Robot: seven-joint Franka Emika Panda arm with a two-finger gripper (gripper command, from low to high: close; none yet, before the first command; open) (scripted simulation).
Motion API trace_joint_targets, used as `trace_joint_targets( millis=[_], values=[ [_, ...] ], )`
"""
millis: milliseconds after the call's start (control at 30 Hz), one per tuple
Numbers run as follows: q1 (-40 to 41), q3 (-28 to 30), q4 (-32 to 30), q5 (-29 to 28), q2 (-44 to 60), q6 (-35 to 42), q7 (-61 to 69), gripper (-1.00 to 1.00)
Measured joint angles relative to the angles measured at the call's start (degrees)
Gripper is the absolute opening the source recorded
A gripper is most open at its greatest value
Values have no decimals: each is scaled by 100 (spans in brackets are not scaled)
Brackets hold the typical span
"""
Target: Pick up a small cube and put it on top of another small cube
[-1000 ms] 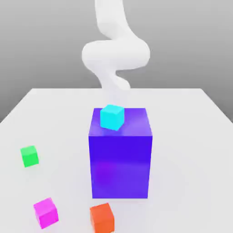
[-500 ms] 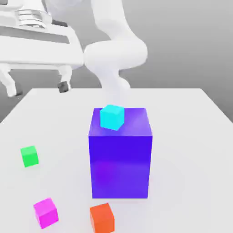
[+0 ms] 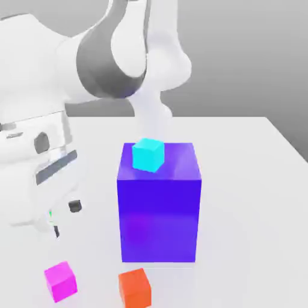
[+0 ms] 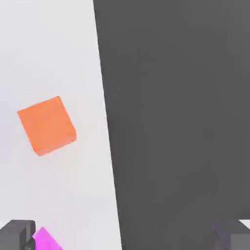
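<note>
I'm working around the big blue-purple block [image 3: 159,219], which stands upright on the pale surface [image 3: 252,198]. The small magenta cube [image 3: 61,281], the one I'm after, lies on the surface to the exterior view's left of the block and nearer the camera than it, well apart from it. The orange cube [image 3: 135,289] sits just in front of the block, toward the camera, with a gap between the two. On top of the block rests the cyan cube [image 3: 148,154], over toward the exterior view's left side of its upper face.

My claw [image 3: 65,218] is spread wide with nothing pinched in it. In the exterior view it hangs to the left of the block, tilted, and it isn't touching the magenta cube. The white arm [image 3: 36,66] reaches in on that same side of the block, its bulky wrist covering much of that part of my picture. A thin sliver of green [image 3: 50,213] peeks out by the claw, left of the block; the rest of it is hidden from me.

Through the hand view I see the orange cube whole, a corner of the magenta one close by a fingertip, and the straight edge of the surface with a dark area [image 4: 171,122] beyond it.
</note>
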State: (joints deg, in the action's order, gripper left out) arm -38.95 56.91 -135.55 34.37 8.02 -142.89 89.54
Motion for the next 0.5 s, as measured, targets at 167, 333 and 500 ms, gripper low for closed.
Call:
trace_joint_targets(
  millis=[167, 333, 500],
  values=[
    [432, -432, -37, 338, 678, -106, 1395, 0],
    [796, -794, -108, 363, 1165, -338, 2584, 0],
    [1082, -1042, -202, 195, 1531, -645, 3646, 0]
  ],
)
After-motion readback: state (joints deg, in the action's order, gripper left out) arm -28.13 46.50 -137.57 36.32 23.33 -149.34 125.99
